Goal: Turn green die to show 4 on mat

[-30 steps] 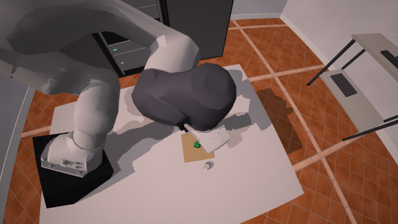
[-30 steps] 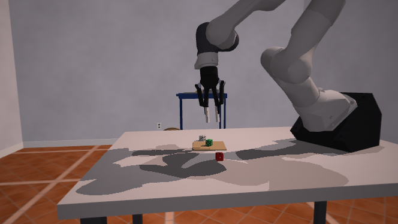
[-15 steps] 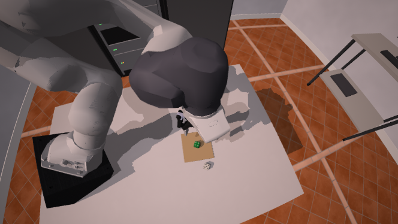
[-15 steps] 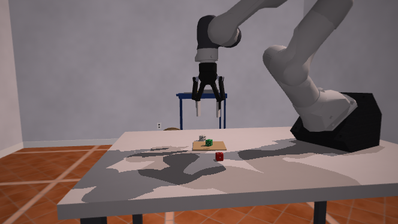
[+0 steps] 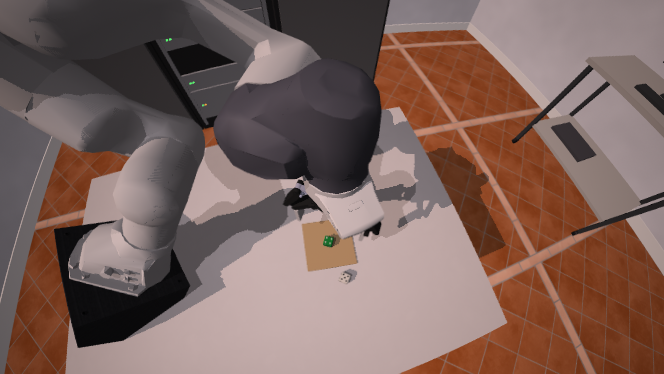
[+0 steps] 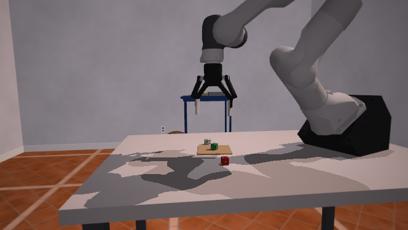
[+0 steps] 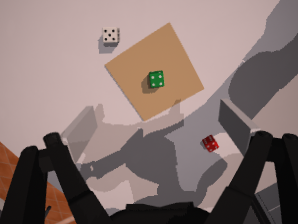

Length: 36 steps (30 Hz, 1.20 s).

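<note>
Terracotta tiles surround your pale desk (image 6: 307,197), and high above it your pincer (image 6: 213,107) hangs with its fingers (image 6: 198,107) spread wide apart, gripping nothing. Look straight below: the green die (image 7: 156,79) sits alone on the tan mat (image 7: 176,52), inside its edges, four pips facing up in the wrist view. You've got a white die (image 7: 111,36) just off the mat's corner and a red die (image 7: 210,143) apart on the desk.
</note>
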{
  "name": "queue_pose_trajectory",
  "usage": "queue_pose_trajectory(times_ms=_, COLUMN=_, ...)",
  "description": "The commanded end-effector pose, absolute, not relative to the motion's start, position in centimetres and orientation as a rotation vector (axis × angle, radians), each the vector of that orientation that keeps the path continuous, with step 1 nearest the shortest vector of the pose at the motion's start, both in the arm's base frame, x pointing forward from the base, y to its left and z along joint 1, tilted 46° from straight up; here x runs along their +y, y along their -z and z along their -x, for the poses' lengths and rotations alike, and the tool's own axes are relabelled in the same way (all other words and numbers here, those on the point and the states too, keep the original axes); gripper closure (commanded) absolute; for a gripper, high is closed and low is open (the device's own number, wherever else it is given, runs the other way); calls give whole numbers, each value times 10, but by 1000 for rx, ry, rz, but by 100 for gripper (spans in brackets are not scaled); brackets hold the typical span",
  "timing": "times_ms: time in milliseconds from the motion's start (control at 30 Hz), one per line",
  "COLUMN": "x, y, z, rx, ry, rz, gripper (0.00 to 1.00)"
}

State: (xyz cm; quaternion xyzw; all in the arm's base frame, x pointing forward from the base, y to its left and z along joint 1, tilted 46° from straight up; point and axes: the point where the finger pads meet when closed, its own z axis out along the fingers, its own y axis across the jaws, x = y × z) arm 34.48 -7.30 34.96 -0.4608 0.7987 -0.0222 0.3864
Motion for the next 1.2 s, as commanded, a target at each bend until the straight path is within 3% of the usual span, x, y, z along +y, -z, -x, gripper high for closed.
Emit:
queue_pose_trajectory(times_ms=0, x=-75, y=-355, z=-340, rx=2037, ry=49, rz=1164, gripper=0)
queue_pose_trajectory(times_ms=1167, x=-85, y=-377, z=-320, rx=2037, ry=49, rz=1164, gripper=0)
